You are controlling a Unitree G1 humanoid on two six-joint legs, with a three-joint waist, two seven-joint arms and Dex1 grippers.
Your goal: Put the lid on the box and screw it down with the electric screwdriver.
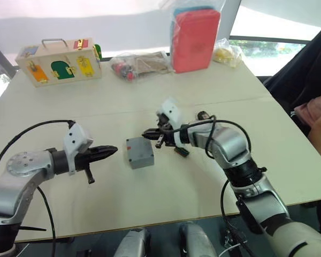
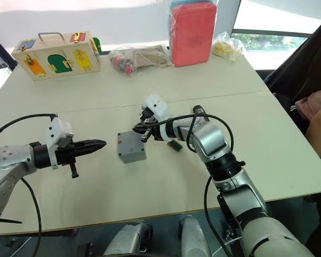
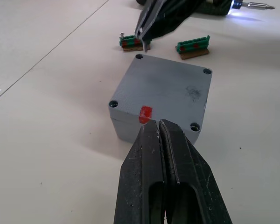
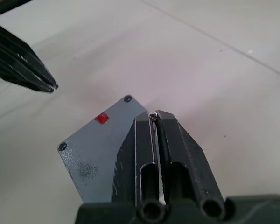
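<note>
The grey box (image 1: pixel 139 153) stands mid-table with the lid (image 3: pixel 163 88) lying flat on top; its corner holes look empty and a red mark shows at the left edge. My right gripper (image 1: pixel 146 135) is shut on a small metal screw (image 3: pixel 143 45), held just above the lid's far corner. My left gripper (image 1: pixel 114 150) is shut and empty, pointing at the box's left side, a little short of it. The electric screwdriver (image 3: pixel 254 5) lies on the table behind the right gripper, its light on.
Two green connector blocks (image 3: pixel 192 46) lie just past the box. Along the table's far edge are a wooden latch box (image 1: pixel 59 64), plastic bags of parts (image 1: pixel 142 64) and a red pouch (image 1: pixel 195 37). A person (image 1: pixel 318 120) sits at the right.
</note>
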